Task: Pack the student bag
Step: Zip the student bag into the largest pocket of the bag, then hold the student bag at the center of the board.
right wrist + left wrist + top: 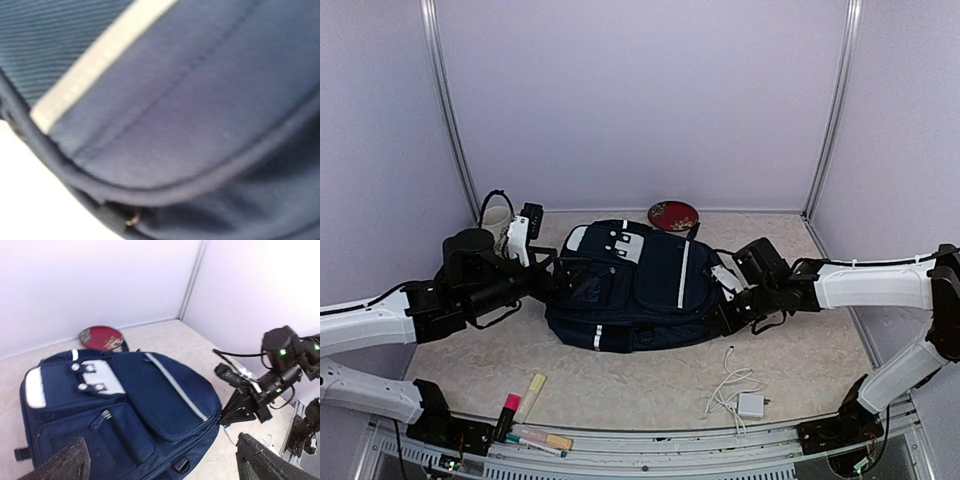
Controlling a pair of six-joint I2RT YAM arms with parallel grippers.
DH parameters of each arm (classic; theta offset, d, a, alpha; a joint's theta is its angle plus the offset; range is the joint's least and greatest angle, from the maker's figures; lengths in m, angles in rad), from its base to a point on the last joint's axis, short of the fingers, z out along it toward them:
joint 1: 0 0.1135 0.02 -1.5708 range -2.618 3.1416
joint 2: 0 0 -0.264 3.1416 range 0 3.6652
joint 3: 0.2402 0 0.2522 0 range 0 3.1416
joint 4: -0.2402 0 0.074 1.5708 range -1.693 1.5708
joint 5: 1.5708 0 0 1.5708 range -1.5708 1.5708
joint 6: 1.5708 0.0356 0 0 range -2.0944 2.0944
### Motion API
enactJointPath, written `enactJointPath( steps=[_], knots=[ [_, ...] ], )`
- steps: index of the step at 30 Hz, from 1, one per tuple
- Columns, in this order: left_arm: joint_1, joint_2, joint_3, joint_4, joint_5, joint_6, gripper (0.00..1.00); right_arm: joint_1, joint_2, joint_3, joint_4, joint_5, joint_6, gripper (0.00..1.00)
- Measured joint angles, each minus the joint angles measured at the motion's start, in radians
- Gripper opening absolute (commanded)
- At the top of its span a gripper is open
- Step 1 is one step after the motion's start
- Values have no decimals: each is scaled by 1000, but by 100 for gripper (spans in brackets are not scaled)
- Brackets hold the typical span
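Student bag [630, 285]: soft, floppy fabric, likely bulky; take it by a strap. Left end effector [161, 456] spread apart, empty. Right end effector [726, 308] closed at the bag's edge; can't tell if it pinches fabric.

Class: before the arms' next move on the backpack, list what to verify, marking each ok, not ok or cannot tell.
1. Left gripper open and empty: ok.
2. Right gripper gripping the backpack's fabric: cannot tell.
3. Backpack lying flat on the table: ok.
4. A compartment open for packing: cannot tell.
5. Charger and highlighters in plain view on the table: ok.
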Motion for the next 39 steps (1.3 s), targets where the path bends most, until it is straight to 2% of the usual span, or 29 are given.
enactJointPath(
  steps=[2, 4, 7, 8, 11, 14, 18, 25, 29, 30, 32, 33, 35, 36, 39],
  knots=[
    [-76, 19, 27, 39, -14, 57, 98, 0, 0, 1, 10, -23, 4, 0],
    [-101, 86, 48, 53, -18, 95, 91, 0, 3, 7, 14, -45, 10, 0],
    [-156, 259, 97, 21, -38, 158, 69, 0, 13, 29, 8, -59, 16, 0],
    [-191, 323, 114, -5, -51, 180, 66, 0, 14, 35, 3, -60, 18, 0],
    [-300, 469, 137, -72, -69, 256, 65, 0, 14, 50, -14, -60, 19, 0],
    [-368, 513, 127, -99, -66, 313, 64, 0, 14, 51, -18, -61, 22, 0],
    [-378, 530, 129, -94, -133, 366, 64, 0, 15, 51, -17, -64, 28, 0],
    [-375, 724, 198, -131, -299, 456, 65, 0, 22, 51, -16, -78, 34, 0],
    [-368, 742, 205, -140, -389, 489, 64, 0, 22, 52, -16, -85, 34, 0],
    [-364, 750, 215, -144, -419, 494, 60, 0, 22, 54, -17, -87, 34, 0],
    [-357, 784, 246, -151, -477, 504, 44, 0, 22, 62, -21, -91, 34, 0],
    [-356, 806, 261, -151, -499, 505, 33, 0, 22, 65, -21, -94, 34, 0],
    [-356, 836, 273, -148, -531, 513, 5, 0, 22, 68, -20, -98, 34, 0],
    [-360, 841, 272, -146, -545, 515, 0, 1, 22, 68, -20, -99, 34, 0],
    [-369, 835, 264, -129, -581, 521, 0, -6, 17, 68, -26, -97, 34, 0]
  ],
)
